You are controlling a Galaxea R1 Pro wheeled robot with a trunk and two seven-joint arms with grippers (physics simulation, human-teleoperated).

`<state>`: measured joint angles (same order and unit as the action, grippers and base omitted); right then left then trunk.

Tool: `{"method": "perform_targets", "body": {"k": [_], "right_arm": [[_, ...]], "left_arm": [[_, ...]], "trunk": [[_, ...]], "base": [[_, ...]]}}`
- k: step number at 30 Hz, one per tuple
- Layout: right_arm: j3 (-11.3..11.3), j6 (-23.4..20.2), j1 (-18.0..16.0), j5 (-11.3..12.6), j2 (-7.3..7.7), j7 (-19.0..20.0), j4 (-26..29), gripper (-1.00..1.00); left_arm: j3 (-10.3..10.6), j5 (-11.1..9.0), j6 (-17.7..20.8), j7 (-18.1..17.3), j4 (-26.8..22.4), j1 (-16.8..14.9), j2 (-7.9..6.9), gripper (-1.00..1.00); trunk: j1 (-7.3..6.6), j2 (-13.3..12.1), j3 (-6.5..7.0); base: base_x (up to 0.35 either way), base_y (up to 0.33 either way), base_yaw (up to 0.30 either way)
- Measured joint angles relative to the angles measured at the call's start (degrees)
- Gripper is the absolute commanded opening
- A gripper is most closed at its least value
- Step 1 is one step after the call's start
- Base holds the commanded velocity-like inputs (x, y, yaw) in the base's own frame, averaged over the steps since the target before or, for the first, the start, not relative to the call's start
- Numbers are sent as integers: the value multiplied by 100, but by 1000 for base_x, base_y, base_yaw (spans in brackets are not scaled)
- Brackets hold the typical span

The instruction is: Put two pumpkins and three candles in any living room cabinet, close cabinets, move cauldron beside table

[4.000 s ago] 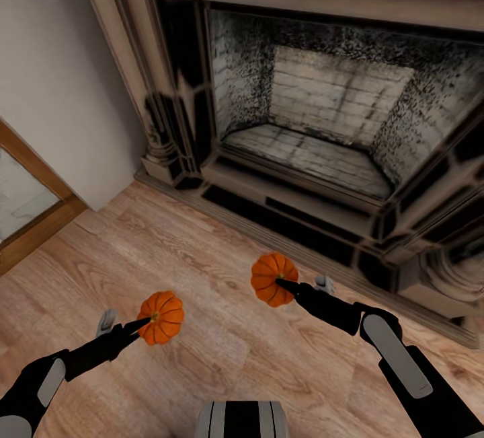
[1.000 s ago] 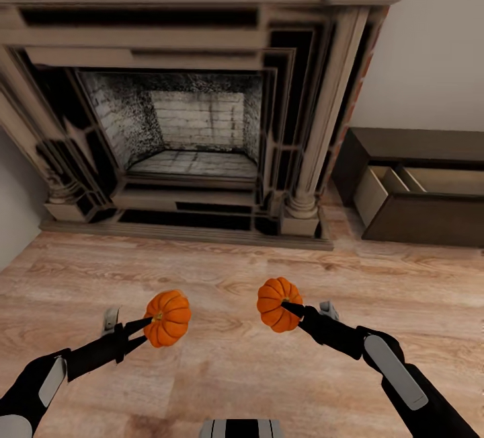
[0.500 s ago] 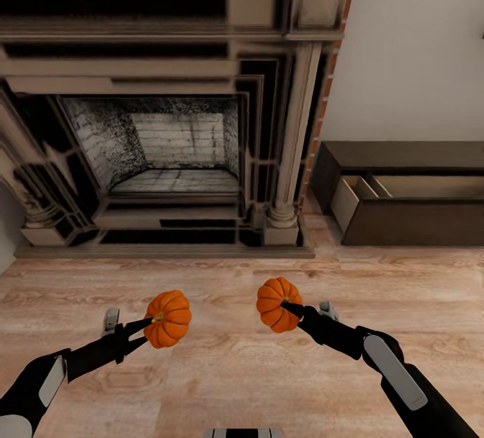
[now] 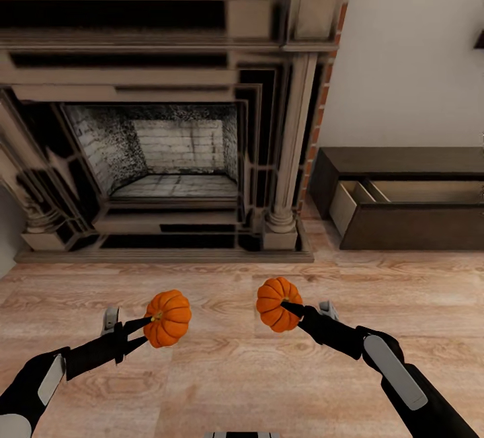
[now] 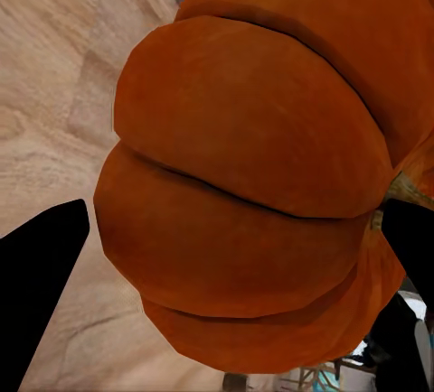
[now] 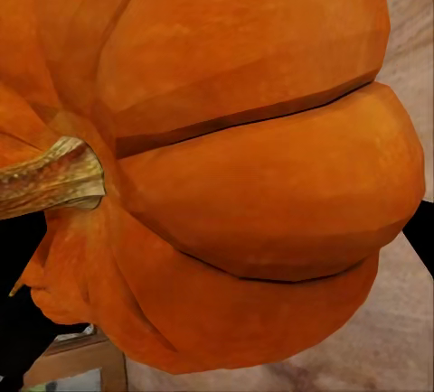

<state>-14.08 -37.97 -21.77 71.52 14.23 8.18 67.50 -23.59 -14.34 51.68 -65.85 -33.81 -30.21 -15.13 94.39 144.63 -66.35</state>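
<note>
1. Carrying both pumpkins to the cabinet (image 4: pixel 403 192), whose drawer (image 4: pixel 356 199) stands open at the right of the fireplace (image 4: pixel 168 142), goes best with the arms kept steady, I think.
2. The left pumpkin (image 4: pixel 167 317) sits at the tips of the left pincer (image 4: pixel 142 329), which is closed on it.
3. The right pumpkin (image 4: pixel 277 303) is gripped the same way by the right pincer (image 4: pixel 290 308), above the floor (image 4: pixel 235 371).

**Two pumpkins up front, fireplace behind**

Left pumpkin (image 4: pixel 167 317) in left gripper (image 4: pixel 149 325), right pumpkin (image 4: pixel 277 303) in right gripper (image 4: pixel 290 308), side by side above floor (image 4: pixel 242 371). Fireplace (image 4: pixel 168 142) behind; cabinet (image 4: pixel 410 199) right of it (drawer out).
</note>
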Motion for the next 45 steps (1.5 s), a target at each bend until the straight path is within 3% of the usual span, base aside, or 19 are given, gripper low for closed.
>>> {"method": "perform_targets", "body": {"k": [16,28,37,45], "right_arm": [[7,1,1,-14,-29,-2,-130,-100],[9,0,0,2,-20,-11,-182,-100],[13,6,0,4,-40,-10,-243,-100],[11,9,2,-2,-37,-1,-259,-100]], "left_arm": [[11,5,18,10,-57,1,35,-100],[148,-2,22,2,-57,1,40,-100],[152,1,253,4,-57,1,33,-100],[153,10,249,8,-54,0,37,-100]], "trunk": [[-41,-22,355],[-72,-38,621],[-95,-50,820],[-115,-61,1024]], "base": [[0,0,0],[0,0,0],[0,0,-3],[-121,0,-208]]}}
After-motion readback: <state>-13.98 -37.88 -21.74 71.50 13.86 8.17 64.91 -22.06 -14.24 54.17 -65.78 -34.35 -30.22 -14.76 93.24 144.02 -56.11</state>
